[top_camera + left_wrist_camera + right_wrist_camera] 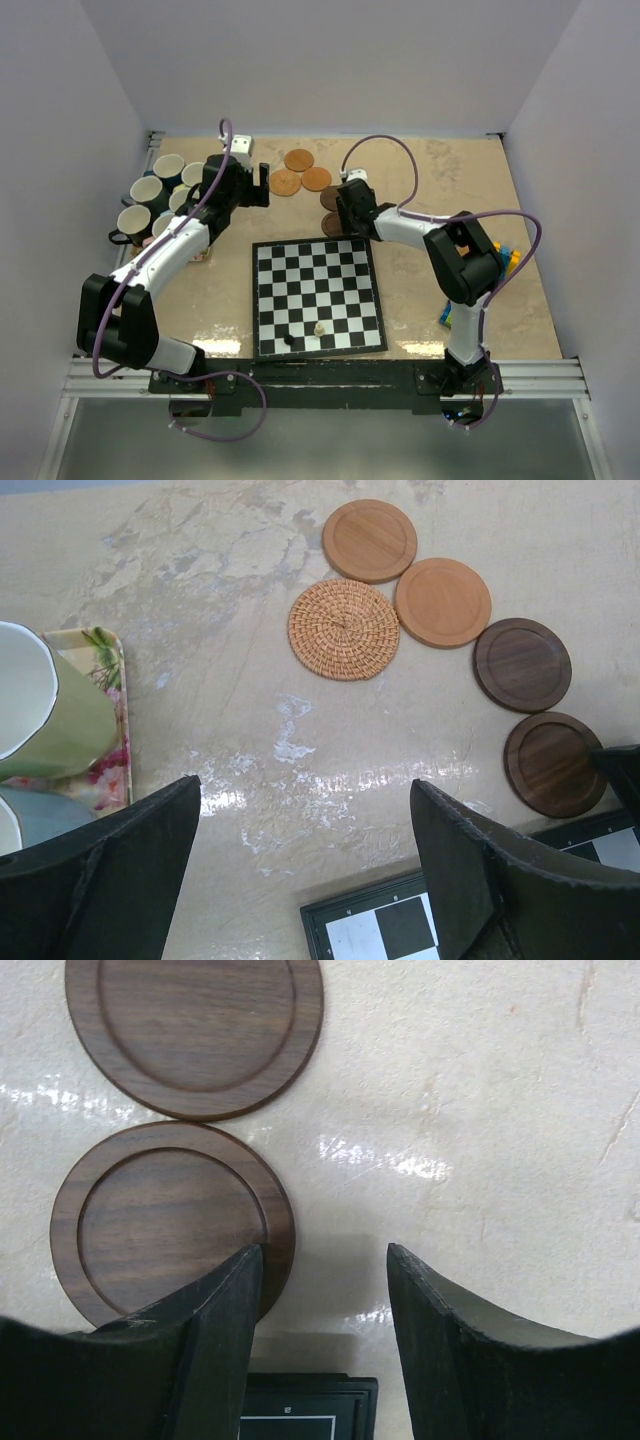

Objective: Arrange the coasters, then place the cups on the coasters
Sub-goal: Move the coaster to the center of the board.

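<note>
Five coasters lie in an arc on the tabletop: two tan wooden ones, a woven rattan one and two dark brown ones. Several cups cluster at the far left; a pale green cup stands on the floral mat. My left gripper hangs open above bare table between the cups and the coasters, holding nothing. My right gripper is open too, low beside the nearer dark coaster, with its left finger overlapping that coaster's right edge. The other dark coaster lies just beyond.
A black-and-white chessboard lies in the middle of the table with two small pieces near its front edge. Its far corner sits right under my right gripper. Coloured blocks lie at the right behind the right arm.
</note>
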You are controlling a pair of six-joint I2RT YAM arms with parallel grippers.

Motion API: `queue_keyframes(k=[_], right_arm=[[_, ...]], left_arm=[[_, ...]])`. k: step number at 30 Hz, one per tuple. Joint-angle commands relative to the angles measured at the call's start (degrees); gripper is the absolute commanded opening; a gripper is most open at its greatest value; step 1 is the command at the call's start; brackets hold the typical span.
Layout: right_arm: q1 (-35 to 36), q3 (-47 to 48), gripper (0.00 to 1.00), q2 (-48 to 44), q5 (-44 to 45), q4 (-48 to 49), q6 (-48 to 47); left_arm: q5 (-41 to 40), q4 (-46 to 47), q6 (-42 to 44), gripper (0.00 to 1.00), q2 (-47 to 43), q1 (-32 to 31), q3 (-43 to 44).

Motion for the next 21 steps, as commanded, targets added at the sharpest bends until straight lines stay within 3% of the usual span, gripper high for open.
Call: queue_keyframes(k=[1,21], right_arm=[[-1.08,-0.93,0.56,-0.67,2.81,-2.85,-0.12],[-3.19,-1.28,0.56,-0.84,5.09,-2.77,-0.91]], left_arm=[[-0.75,1.63,0.99,0.90,-1.64,-0.04,0.04],[-0.84,1.72,0.99,0.90,-0.68,-0.04,-0.04]])
